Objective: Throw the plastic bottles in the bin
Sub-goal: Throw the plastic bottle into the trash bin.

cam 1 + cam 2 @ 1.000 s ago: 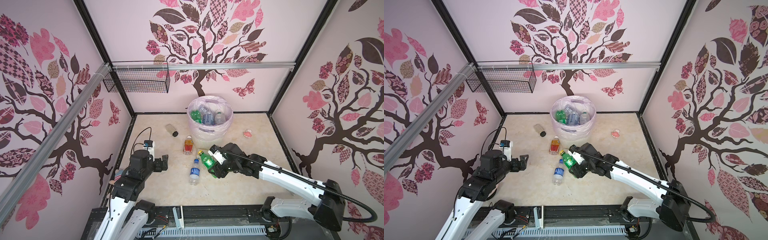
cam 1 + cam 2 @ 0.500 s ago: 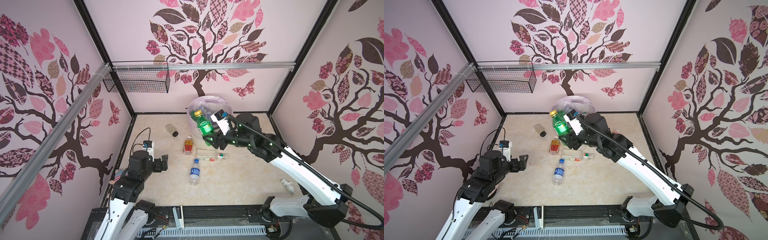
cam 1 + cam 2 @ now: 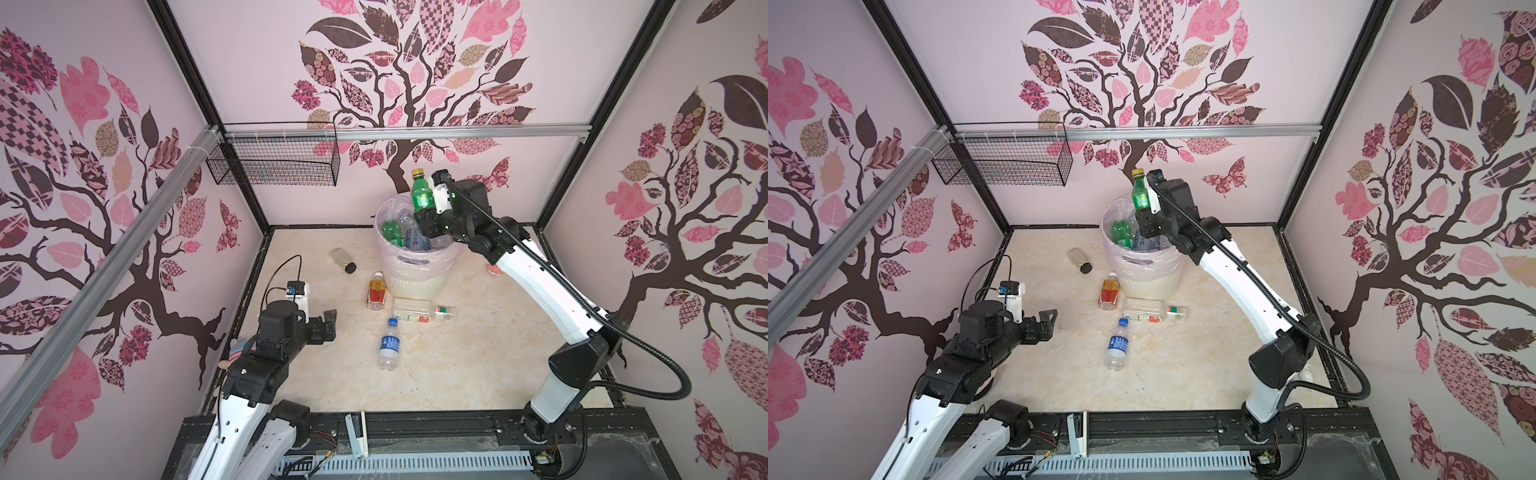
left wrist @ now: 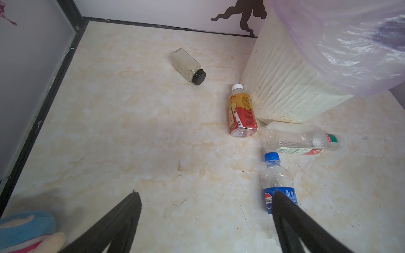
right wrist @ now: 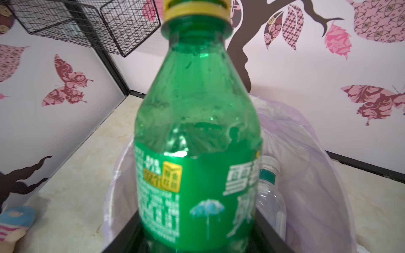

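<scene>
One bottle (image 3: 422, 195) above bin (image 3: 415, 286), three bottles (image 3: 415, 312) lying before it

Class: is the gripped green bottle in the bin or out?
Out: the green bottle stands upright in the right gripper, above the bin.

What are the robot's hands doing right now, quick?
Left hand: open, holding nothing.
Right hand: closed on the green bottle, above the bin.

Pink walls (image 3: 257, 62) bore tree decals (image 3: 340, 35); a wire basket (image 3: 274, 164) hung at upper left; a marbled beige floor (image 3: 457, 365) filled the lower centre.
</scene>
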Tool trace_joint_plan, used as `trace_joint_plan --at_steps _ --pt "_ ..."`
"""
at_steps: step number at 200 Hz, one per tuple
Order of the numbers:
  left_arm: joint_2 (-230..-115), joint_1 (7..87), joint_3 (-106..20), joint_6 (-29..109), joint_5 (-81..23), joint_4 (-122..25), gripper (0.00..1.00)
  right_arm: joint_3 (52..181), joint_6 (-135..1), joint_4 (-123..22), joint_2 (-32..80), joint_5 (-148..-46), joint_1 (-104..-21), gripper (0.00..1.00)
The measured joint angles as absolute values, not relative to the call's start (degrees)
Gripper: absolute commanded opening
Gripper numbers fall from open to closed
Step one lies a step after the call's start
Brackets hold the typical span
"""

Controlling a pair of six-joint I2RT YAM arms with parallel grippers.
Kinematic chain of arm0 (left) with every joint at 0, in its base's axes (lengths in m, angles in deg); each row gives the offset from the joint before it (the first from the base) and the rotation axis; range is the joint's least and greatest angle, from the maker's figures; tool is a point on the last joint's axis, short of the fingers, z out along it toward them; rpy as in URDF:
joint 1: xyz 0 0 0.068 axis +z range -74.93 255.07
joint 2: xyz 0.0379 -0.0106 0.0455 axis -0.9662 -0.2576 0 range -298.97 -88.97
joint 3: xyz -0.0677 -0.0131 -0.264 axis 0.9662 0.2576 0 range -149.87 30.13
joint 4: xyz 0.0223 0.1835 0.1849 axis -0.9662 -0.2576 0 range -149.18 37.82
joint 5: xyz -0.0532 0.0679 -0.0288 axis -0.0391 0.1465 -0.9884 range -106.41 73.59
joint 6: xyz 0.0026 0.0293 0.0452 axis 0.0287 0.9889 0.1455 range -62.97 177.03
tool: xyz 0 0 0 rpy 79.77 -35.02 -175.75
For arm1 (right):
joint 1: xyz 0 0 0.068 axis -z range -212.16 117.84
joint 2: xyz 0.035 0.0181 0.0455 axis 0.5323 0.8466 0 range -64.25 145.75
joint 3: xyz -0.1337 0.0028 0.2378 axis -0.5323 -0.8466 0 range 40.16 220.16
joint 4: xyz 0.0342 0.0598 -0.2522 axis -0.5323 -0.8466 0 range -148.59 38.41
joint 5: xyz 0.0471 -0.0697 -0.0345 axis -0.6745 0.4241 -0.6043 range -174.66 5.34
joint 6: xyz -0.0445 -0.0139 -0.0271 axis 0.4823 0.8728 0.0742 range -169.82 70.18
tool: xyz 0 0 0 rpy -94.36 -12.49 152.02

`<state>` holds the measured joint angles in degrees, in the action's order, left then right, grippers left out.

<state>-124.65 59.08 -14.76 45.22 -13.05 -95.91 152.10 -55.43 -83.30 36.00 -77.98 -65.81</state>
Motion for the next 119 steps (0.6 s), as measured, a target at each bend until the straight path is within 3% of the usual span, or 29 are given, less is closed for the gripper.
trace_joint_plan --at_steps 119 --pt "-125.22 59.08 -14.76 45.22 -14.02 -95.53 0.95 149.52 -55.43 -86.09 39.16 -66.11 -64.48 0.63"
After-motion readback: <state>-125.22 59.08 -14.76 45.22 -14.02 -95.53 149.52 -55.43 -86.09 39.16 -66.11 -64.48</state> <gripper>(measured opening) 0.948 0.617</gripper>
